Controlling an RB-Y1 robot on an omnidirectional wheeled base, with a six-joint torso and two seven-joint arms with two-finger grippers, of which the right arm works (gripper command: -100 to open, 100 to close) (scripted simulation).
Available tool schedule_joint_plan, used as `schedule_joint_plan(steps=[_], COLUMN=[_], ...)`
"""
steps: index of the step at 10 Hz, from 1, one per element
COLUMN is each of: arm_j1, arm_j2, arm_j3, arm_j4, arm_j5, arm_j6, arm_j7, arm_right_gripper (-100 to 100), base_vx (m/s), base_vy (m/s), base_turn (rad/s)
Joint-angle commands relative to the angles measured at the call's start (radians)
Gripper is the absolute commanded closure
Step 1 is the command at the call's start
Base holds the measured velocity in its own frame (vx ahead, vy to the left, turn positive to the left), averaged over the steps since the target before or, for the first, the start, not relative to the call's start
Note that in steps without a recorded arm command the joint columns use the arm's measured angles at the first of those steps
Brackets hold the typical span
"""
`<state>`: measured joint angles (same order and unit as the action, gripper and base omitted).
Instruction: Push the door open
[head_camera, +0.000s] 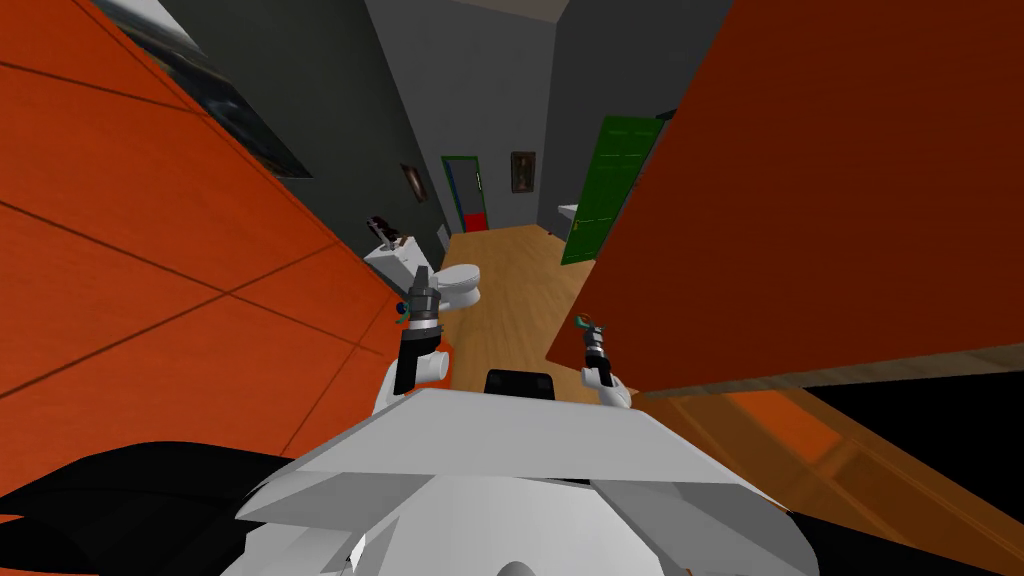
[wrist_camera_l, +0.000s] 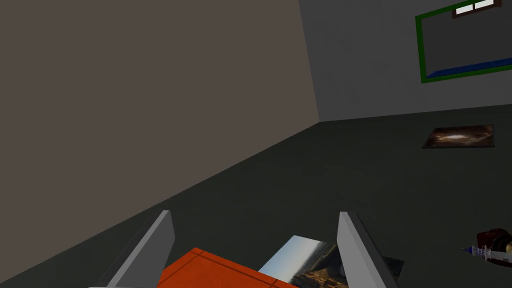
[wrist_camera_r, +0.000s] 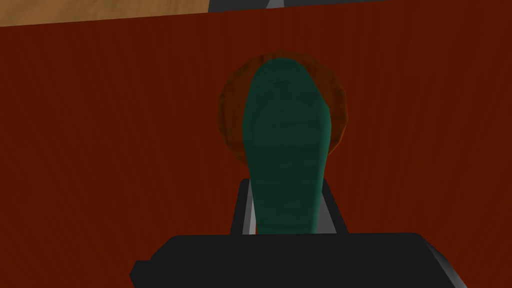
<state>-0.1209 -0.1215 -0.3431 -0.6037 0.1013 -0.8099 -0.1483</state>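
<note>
Clamping green handle (wrist_camera_r: 285, 145) w/ R gripper (wrist_camera_r: 285, 202) fingers, L gripper (wrist_camera_l: 256, 220) fingers wide. Judging red door (head_camera: 800, 200) partly open; more push needed.

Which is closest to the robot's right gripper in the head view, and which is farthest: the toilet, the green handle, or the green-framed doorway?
1. The green handle: on the red-orange door, pinched in the right gripper itself.
2. The toilet: white, ahead and off to the left.
3. The green-framed doorway: in the far wall at the end of the room.
</note>
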Motion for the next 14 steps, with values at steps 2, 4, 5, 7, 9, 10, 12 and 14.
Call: schedule_joint_plan(steps=[2,4,5,7,9,10,12,14], arm_j1=[0.006,0.008,0.008,0.009,0.011,0.011,0.013,0.014], arm_j2=[-0.006,-0.008,-0.009,-0.010,-0.014,-0.014,-0.016,-0.018], arm_j3=[-0.022,-0.041,-0.051,-0.061,-0.092,-0.092,-0.113,-0.129], arm_j4=[-0.021,-0.019,-0.019,-0.018,-0.015,-0.015,-0.013,-0.012], arm_j5=[-0.013,-0.024,-0.029,-0.035,-0.054,-0.054,-0.067,-0.076], arm_j6=[0.005,0.005,0.005,0.006,0.006,0.006,0.007,0.007], arm_j7=[0.007,0.015,0.019,0.024,0.037,0.037,0.046,0.053], arm_right_gripper=[100,100,100,100,100,100,100,100], base_vx=[0.187,0.179,0.218,0.173,0.208,0.168,0.092,0.180], base_vy=[0.010,0.012,0.020,0.030,0.028,0.018,-0.002,0.034], base_turn=[-0.028,-0.046,-0.049,-0.045,-0.052,-0.056,-0.017,-0.064])
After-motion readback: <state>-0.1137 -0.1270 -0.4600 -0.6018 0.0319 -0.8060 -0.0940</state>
